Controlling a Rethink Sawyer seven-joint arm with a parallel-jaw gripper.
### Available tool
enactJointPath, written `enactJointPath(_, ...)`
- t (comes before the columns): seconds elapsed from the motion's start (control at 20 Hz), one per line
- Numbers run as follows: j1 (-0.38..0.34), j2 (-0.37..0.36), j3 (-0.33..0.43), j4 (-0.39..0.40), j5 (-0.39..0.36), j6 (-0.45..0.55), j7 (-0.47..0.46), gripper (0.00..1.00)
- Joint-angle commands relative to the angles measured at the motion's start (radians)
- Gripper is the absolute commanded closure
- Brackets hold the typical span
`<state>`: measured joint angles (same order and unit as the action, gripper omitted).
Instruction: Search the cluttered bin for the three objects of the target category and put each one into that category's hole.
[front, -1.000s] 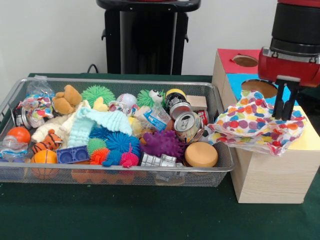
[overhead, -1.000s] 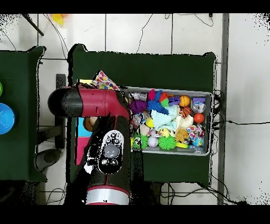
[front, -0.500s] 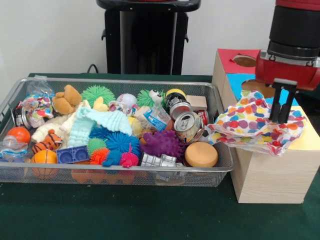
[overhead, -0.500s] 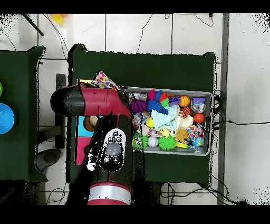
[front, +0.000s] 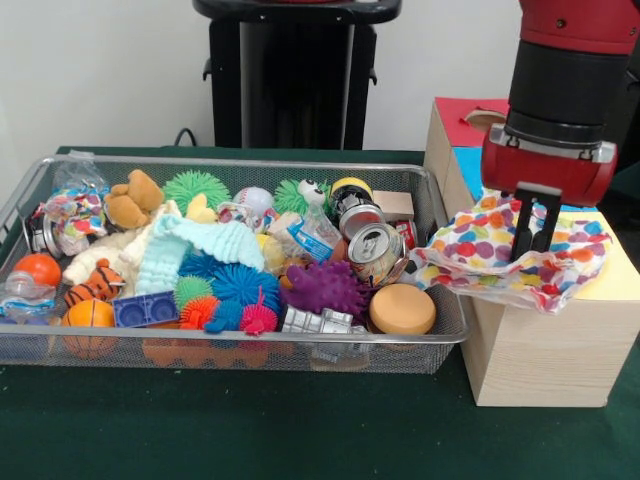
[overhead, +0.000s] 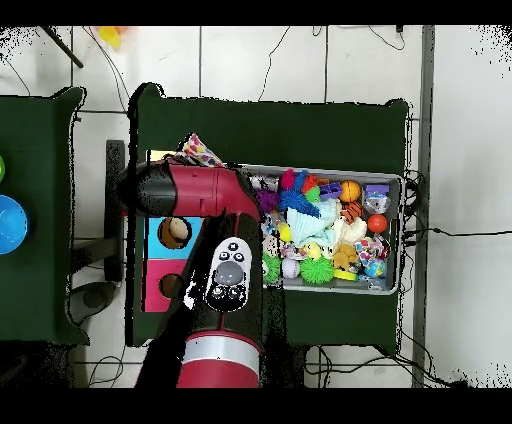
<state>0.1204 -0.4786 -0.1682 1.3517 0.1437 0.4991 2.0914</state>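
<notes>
A polka-dot cloth (front: 490, 250) lies crumpled over the top of the wooden box (front: 540, 350), hanging a little over the bin's right end. My gripper (front: 533, 240) reaches down into the cloth's middle, closed, with nothing between its fingers (front: 521, 230). The box top has a red section with a round hole (front: 490, 121); the blue section's hole is hidden behind the arm in the front view. In the overhead view the red arm (overhead: 205, 192) covers the gripper; a cloth corner (overhead: 200, 153) pokes out, and two holes (overhead: 177, 232) show in the box top.
The wire bin (front: 230, 163) holds several spiky balls, a purple one (front: 325, 287), a crushed can (front: 375, 250), a mint knitted cloth (front: 200, 245), a teddy (front: 135, 198), a tan disc (front: 402, 308) and bagged items. Green cloth covers the table (front: 300, 430).
The arm has swung left across the box, toward the bin, and the gripper now sits lower, in the polka-dot cloth. The cloth has not moved.
</notes>
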Motion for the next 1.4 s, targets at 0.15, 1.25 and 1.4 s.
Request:
enactJointPath(0.15,0.002,0.041,0.021,-0.024,-0.060,-0.034,0.069,1.00)
enactJointPath(1.25,0.047,-0.250,0.058,0.342,0.007,0.007,0.076,1.00)
enactJointPath(1.4,0.035,-0.289,0.065,0.373,0.014,0.035,0.060,1.00)
